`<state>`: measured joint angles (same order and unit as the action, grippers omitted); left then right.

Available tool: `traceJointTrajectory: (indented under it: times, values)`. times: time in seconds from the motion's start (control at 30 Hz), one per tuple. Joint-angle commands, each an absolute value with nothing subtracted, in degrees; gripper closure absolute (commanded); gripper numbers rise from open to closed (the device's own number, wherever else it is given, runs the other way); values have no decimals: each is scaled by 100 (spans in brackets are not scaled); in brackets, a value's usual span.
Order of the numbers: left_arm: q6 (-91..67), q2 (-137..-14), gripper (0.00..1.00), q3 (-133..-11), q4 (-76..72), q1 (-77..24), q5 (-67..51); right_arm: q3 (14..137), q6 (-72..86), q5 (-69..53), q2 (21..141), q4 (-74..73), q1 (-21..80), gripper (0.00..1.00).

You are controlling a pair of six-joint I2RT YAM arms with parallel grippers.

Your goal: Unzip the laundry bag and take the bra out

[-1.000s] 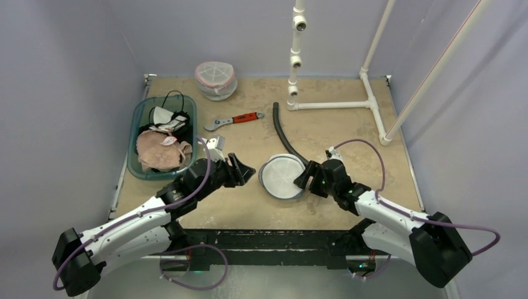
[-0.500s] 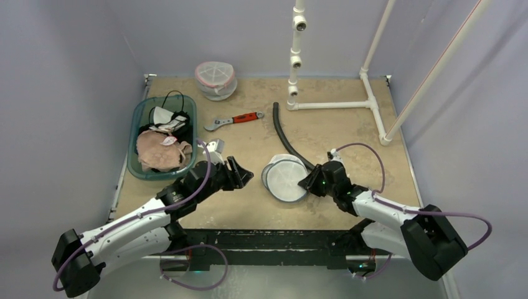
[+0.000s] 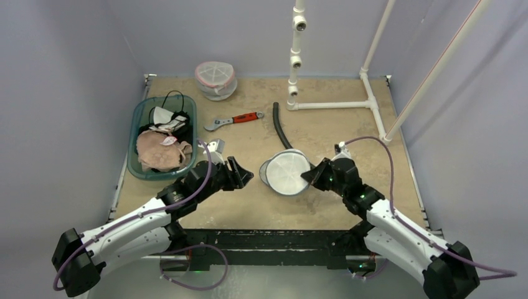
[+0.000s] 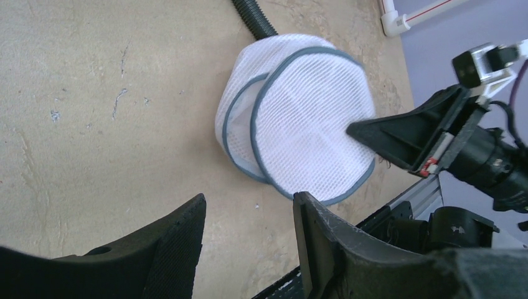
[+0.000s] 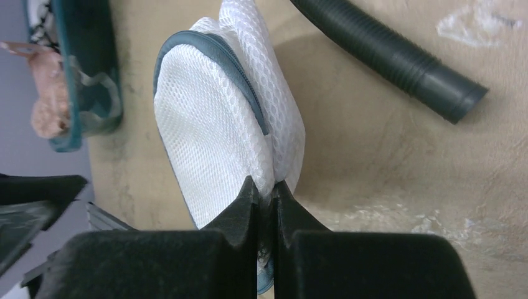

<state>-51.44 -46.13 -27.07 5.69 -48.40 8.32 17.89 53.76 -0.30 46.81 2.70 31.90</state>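
Note:
The laundry bag [image 3: 285, 173] is a round white mesh pouch with grey trim, mid-table. It shows tilted in the left wrist view [image 4: 305, 131] and edge-on in the right wrist view [image 5: 212, 131]. My right gripper [image 3: 309, 176] is shut on the bag's right rim, with mesh pinched between its fingertips [image 5: 266, 187]. Its black fingers [image 4: 411, 134] reach the bag from the right. My left gripper [image 3: 246, 176] stands open and empty just left of the bag, well above the table [image 4: 248, 197]. The bra is hidden; the mesh shows nothing inside.
A teal basket [image 3: 132, 143] with a beige garment and dark clothes stands at the left. A red-handled wrench [image 3: 233, 119] and a black hose [image 3: 280, 131] lie behind the bag. Another mesh bag [image 3: 215, 80] and a white pipe frame [image 3: 330, 104] are at the back.
My right gripper went from open to shut on the bag's rim and rose a little, tipping and shifting the bag. The left arm has hardly moved.

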Motion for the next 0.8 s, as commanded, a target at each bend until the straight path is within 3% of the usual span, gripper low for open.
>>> traceJointTrajectory:
  times: [0.0,0.37,0.57,0.77]
  values:
    - [-5114,-4506,47,-2828,580,-4825,862,2739,5055,399,4317,-515,3169,100]
    - [-5089,-4350,47,-2852,685,-4830,857,4068,4667,959,4946,-423,2008,100]
    - [-5120,-4513,47,-2794,548,-4828,764,3968,5003,308,6062,491,765,100]
    - [-5185,-4588,47,-2670,241,-4824,712,3628,5375,-126,7066,1923,309,100]
